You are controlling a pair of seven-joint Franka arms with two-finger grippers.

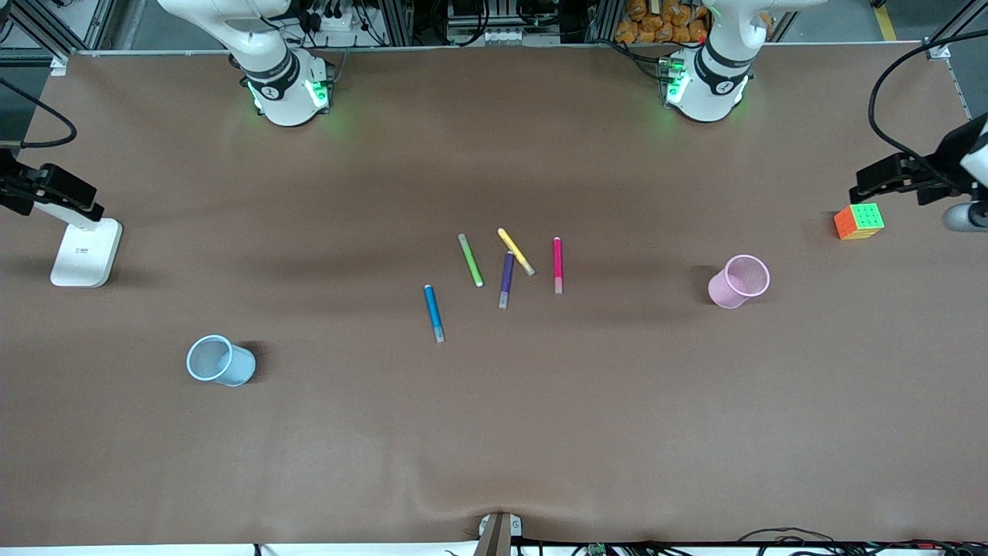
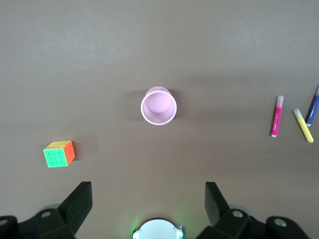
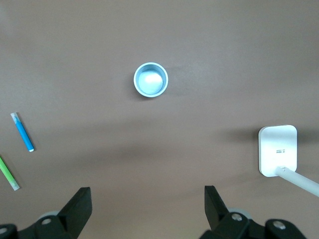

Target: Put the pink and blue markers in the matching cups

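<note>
The pink marker (image 1: 557,264) (image 2: 276,116) and the blue marker (image 1: 434,313) (image 3: 23,132) lie flat mid-table, the blue one nearer the front camera. The pale pink cup (image 1: 739,281) (image 2: 158,106) stands upright toward the left arm's end. Toward the right arm's end stands the pale blue cup (image 1: 221,361) (image 3: 150,79). My left gripper (image 2: 148,194) hangs open high above the table near its own base, looking down on the pink cup. My right gripper (image 3: 148,199) is open too, high over the table, with the blue cup below. Both hands show in the front view.
Green (image 1: 471,260), yellow (image 1: 515,251) and purple (image 1: 506,279) markers lie among the task markers. A colourful cube (image 1: 858,221) sits near the left arm's end. A white camera stand (image 1: 85,251) rests at the right arm's end.
</note>
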